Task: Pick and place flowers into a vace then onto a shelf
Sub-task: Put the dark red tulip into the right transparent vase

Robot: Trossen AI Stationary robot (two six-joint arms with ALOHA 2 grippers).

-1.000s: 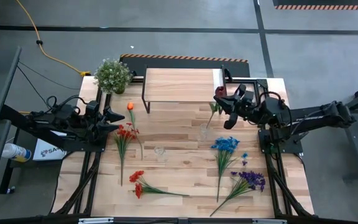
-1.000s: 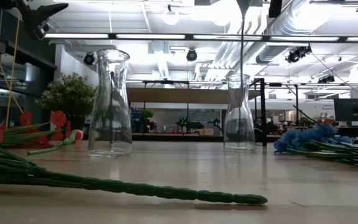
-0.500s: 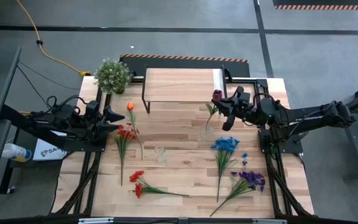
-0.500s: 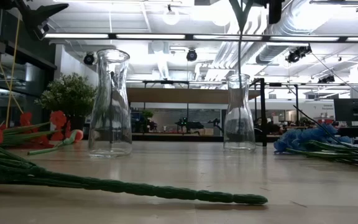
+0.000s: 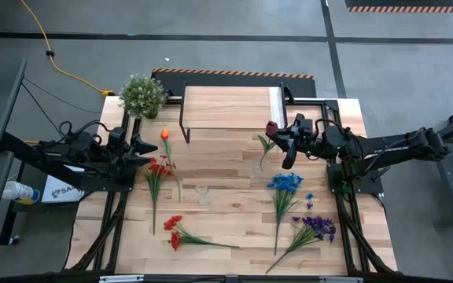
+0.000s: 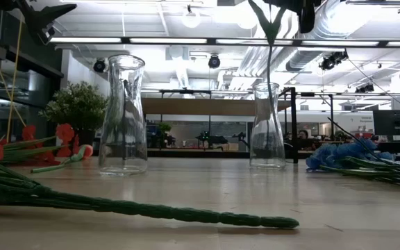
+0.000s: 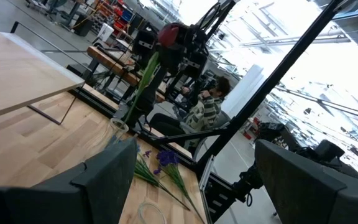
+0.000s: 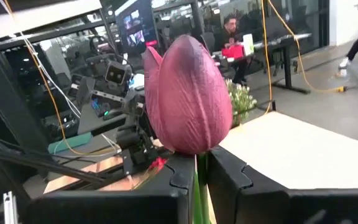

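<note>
Right end effector [image 5: 276, 135] pinches the green stem of a dark red tulip bud [image 5: 271, 128], fingers [image 8: 229, 176] narrow on either side of the stem, above the clear glass vase [image 5: 259, 167] near the low light-wood shelf [image 5: 226, 107]. Stem hangs into the vase mouth. Left end effector [image 5: 149, 146] spread wide and empty, beside the red flower bunch [image 5: 159, 168] on the wooden tabletop [image 5: 234, 220].

Even, bright indoor light. Ceiling strip lights [image 6: 186, 40] glare white at the top of the low view; the nearest green stem [image 6: 137, 207] is blurred.
</note>
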